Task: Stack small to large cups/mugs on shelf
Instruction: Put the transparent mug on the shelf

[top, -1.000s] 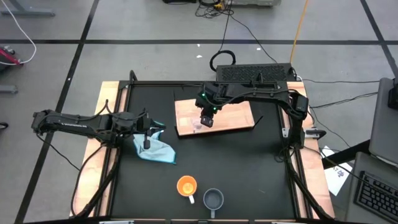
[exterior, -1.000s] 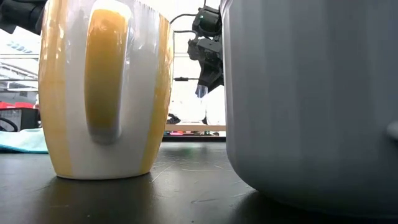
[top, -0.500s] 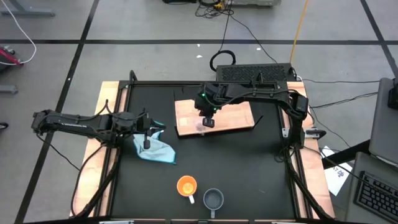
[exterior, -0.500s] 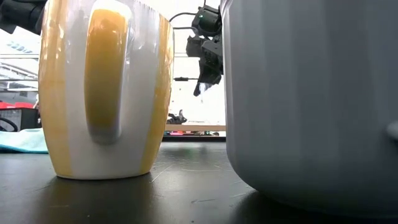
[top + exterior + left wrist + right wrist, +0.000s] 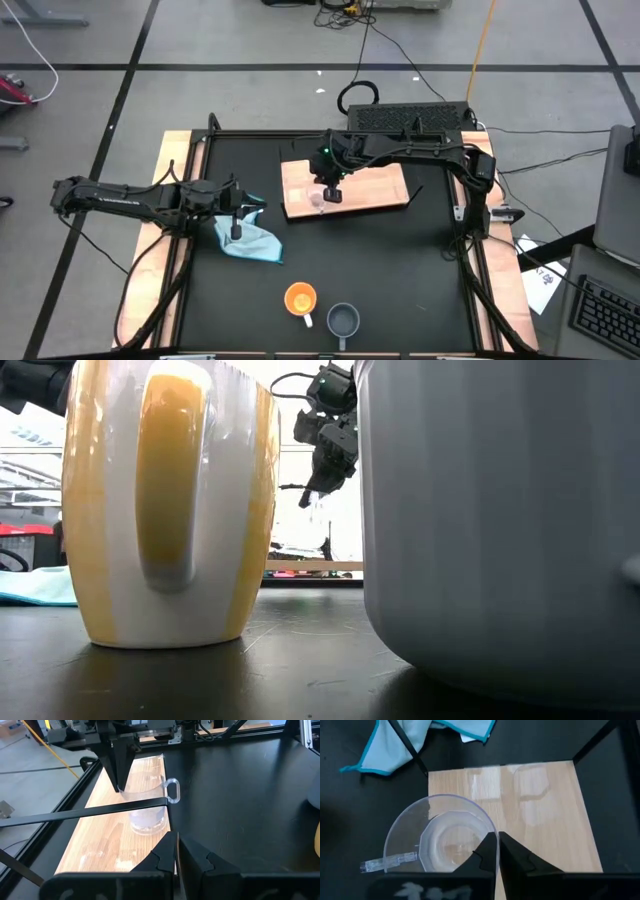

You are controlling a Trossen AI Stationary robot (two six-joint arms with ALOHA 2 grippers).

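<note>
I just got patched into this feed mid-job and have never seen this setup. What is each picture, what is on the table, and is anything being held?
Two dark robot arms work at a black table. The overhead picture shows everything; the low one looks level across the tabletop; the other two come from cameras on each arm's wrist.

The right end effector is over the light-wood board, shut on the rim of the clear glass cup. The cup stands on the board.

The left end effector waits, shut and empty, over the light blue cloth.

At the table's near edge stand the orange mug and the grey-blue mug, which loom large in the low picture.
</note>
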